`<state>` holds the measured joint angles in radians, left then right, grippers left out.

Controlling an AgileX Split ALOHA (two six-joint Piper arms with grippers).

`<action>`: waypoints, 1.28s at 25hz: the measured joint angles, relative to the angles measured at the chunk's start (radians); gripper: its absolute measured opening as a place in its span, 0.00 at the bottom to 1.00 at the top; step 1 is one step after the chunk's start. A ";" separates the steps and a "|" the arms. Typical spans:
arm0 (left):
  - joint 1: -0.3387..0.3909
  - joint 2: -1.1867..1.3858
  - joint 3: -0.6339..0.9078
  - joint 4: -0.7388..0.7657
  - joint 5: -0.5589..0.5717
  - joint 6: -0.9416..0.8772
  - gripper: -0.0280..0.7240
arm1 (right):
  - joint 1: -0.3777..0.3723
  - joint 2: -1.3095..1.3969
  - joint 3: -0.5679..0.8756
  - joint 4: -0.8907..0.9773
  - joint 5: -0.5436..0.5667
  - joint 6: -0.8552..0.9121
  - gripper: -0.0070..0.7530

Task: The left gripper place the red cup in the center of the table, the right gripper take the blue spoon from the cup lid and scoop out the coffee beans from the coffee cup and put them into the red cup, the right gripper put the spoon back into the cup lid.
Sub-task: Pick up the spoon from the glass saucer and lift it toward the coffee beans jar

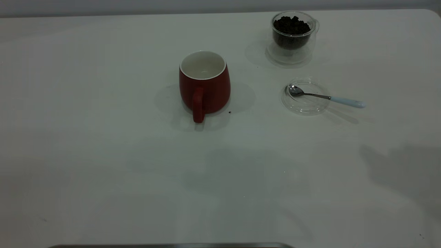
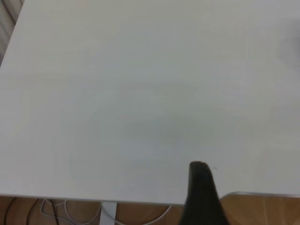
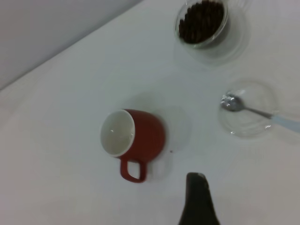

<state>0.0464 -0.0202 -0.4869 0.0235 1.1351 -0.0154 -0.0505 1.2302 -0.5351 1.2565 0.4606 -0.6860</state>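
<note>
— White desk (image 1: 103, 172), what sits on it?
— Red cup (image 1: 204, 84) at center, upright. At its 1 o'clock, coffee cup (image 1: 292, 36) of coffee beans (image 1: 291, 26); at 3 o'clock, cup lid (image 1: 304, 97) bearing blue spoon (image 1: 325, 96).
— Hands?
— Nothing blocks them; spread unreadable.

A plain white surface (image 1: 103, 172) fills nearly the whole exterior frame, its rounded corner at the upper right. A pale grey wall (image 1: 137, 5) runs in a strip along the top edge. Soft grey shadows (image 1: 403, 172) fall across the lower right. In the left wrist view, brown wood-toned floor (image 2: 56, 213) shows along the bottom of the frame past the surface's edge, with pale cables (image 2: 61, 208) lying on it beside a white support (image 2: 108, 213).
</note>
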 joint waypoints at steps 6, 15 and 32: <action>0.000 0.000 0.000 0.000 0.000 -0.004 0.82 | 0.000 0.351 -0.004 0.442 0.032 -0.363 0.78; 0.000 0.000 0.000 0.000 0.000 -0.003 0.82 | 0.000 0.725 -0.065 0.518 0.122 -0.437 0.78; 0.000 0.000 0.000 0.000 0.000 -0.002 0.82 | -0.003 0.994 -0.247 0.522 0.160 -0.463 0.76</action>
<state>0.0464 -0.0202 -0.4869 0.0235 1.1351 -0.0174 -0.0535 2.2239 -0.7817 1.7788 0.6211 -1.1488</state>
